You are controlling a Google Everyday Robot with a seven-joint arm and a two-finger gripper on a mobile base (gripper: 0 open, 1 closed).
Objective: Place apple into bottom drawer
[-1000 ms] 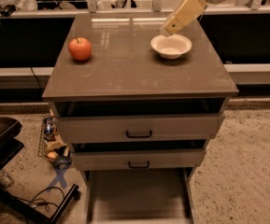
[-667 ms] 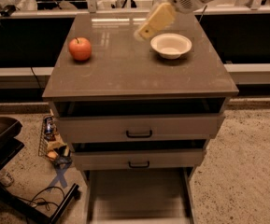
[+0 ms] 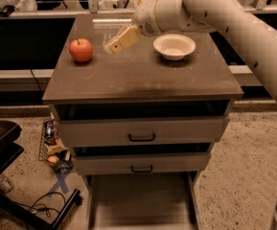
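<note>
The tan gripper (image 3: 115, 44) is moving left from the white round bowl (image 3: 174, 46) toward the round red apple (image 3: 81, 50) resting on the brown cabinet top (image 3: 143, 78); it is open. The grey-beige bottom drawer (image 3: 140, 202) is standing open, ready.

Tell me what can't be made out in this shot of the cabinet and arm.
Camera view:
- Bottom drawer: its front end is cut off by the lower edge.
- Upper drawers: insides hidden behind their fronts, in shadow.
- Tool, above the cabinet top between apple and white bowl: its arm runs off the right edge.
- Floor clutter at left: too small to identify.
</note>
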